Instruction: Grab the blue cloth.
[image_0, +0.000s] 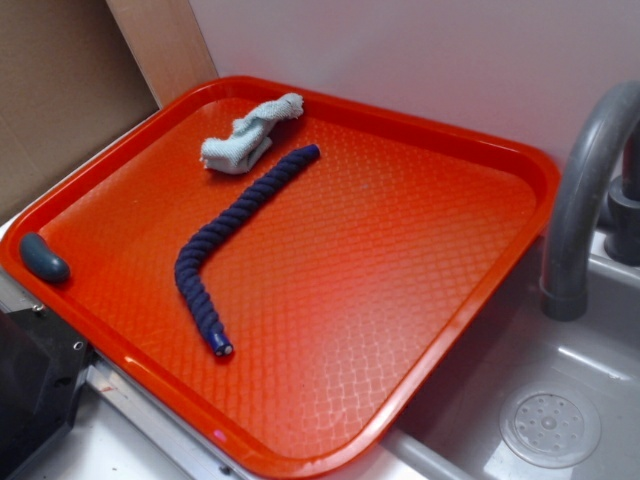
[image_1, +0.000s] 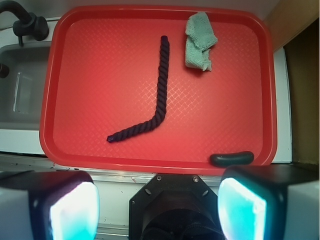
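Nothing of the grab is done yet, by the look of it. The pale blue-green cloth lies bunched in a far corner of the red tray, untouched, its whitish twisted end toward the tray's back rim. Gripper shows only in the wrist view, at the bottom edge, high above the tray's near rim and well apart from the cloth; its two fingers stand wide apart with nothing between them. Left to do, as I judge: cross the tray, descend over the cloth, close. A dark navy braided rope, bent like an elbow, lies mid-tray, its upper tip just beside the cloth but seemingly not touching. A small dark grey-blue lump sits on the tray's rim at another corner. Tray floor is embossed in a diamond pattern, glossy. Beside the tray, a grey sink with round drain and curved faucet; pale wall behind, brown panel at one corner.
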